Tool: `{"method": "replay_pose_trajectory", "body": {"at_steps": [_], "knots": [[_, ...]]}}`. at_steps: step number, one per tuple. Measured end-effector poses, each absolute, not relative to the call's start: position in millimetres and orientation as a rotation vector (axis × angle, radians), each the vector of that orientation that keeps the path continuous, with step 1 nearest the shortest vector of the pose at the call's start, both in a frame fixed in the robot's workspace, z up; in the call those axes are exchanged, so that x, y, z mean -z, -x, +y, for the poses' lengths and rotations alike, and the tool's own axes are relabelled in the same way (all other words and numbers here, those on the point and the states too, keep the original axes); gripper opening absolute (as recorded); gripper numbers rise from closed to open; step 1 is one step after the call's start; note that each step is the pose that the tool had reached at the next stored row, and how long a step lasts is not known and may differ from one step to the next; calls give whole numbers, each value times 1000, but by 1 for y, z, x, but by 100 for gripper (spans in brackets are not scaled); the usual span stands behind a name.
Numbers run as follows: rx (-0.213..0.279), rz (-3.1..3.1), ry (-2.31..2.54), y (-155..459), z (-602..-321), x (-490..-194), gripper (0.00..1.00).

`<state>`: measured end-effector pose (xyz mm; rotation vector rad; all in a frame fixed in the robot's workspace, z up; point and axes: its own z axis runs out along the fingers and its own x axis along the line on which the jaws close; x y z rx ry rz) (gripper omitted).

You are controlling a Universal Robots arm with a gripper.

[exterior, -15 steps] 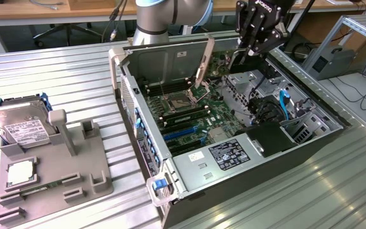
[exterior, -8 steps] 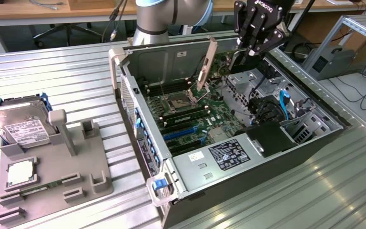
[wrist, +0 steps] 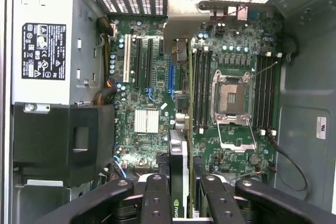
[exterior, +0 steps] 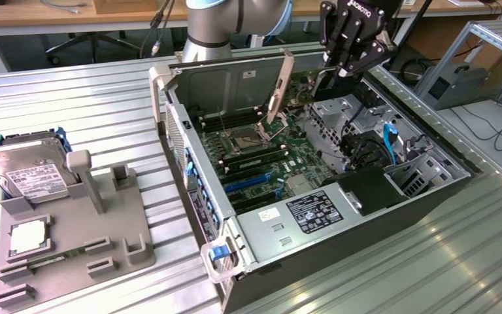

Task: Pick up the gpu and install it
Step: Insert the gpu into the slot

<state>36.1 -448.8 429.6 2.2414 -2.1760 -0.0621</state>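
While the gripper [exterior: 339, 69] hangs over the open case [exterior: 321, 265], its fingers [wrist: 156, 198] are clamped on the gpu [wrist: 177, 156]. It is held on edge above the motherboard [wrist: 236, 153]. The card runs beside the CPU socket [wrist: 231, 98], and its silver bracket [wrist: 184, 22] faces the case's rear grilles.

Above the case [exterior: 338, 268], the arm [exterior: 212, 26] ran off past the frame's edge. Inside the case, the gpu [wrist: 178, 156] stood edge-on (its face unseen), covering the slots under it. The gripper [wrist: 182, 179] clamping it was partly cropped. The label [wrist: 44, 51] print was unreadably small.
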Motion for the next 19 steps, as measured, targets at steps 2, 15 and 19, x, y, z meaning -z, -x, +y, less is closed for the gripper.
{"method": "replay_pose_trajectory", "body": {"at_steps": [2, 15, 19], "knots": [[62, -2185, -2233, -35, -449, -430, 27], [62, -2185, -2233, -22, -449, -429, 27], [62, -2185, -2233, -16, -448, -429, 27]]}}
